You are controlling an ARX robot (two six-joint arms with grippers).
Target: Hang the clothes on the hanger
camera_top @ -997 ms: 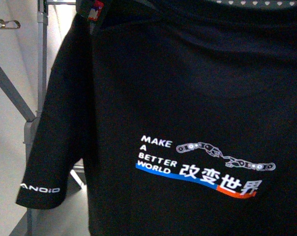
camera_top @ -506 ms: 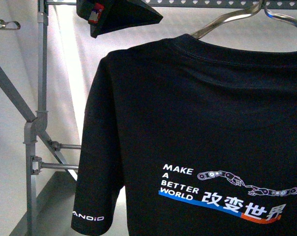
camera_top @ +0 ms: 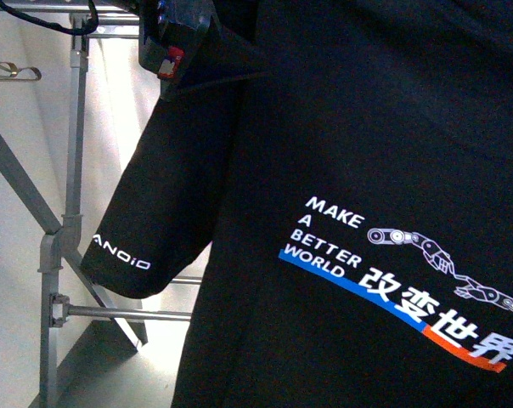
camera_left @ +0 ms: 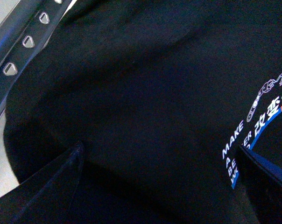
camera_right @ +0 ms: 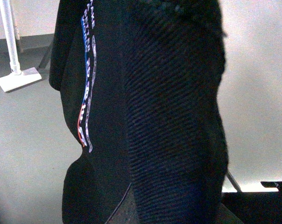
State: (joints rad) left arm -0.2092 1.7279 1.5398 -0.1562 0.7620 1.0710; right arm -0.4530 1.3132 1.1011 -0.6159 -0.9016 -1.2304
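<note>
The clothes point(camera_top: 350, 153), a black T-shirt with a white "MAKE A BETTER WORLD" print point(camera_top: 333, 234), hang close and fill most of the front view; one sleeve point(camera_top: 125, 246) droops at the left. The hanger point(camera_top: 74, 136), a grey metal rack, shows left of the shirt, and its rail with heart-shaped holes point(camera_left: 19, 51) runs beside the cloth in the left wrist view. My left gripper point(camera_left: 160, 150) is open, its dark fingers point(camera_left: 61, 182) spread against the shirt point(camera_left: 145, 93). My right gripper is shut on the clothes point(camera_right: 173, 116); its fingers are hidden by fabric.
A black arm part with a red label point(camera_top: 170, 38) sits at the top beside the shirt's shoulder. A thin wire hanger point(camera_top: 10, 72) hangs at the far left. Slanted legs point(camera_top: 19, 178) and crossbars point(camera_top: 129, 313) stand below. A white post point(camera_right: 12, 51) rests on the grey floor.
The shirt has swung up and nearer the camera, now covering the top rail and the wire hook that showed above its collar half a second ago.
</note>
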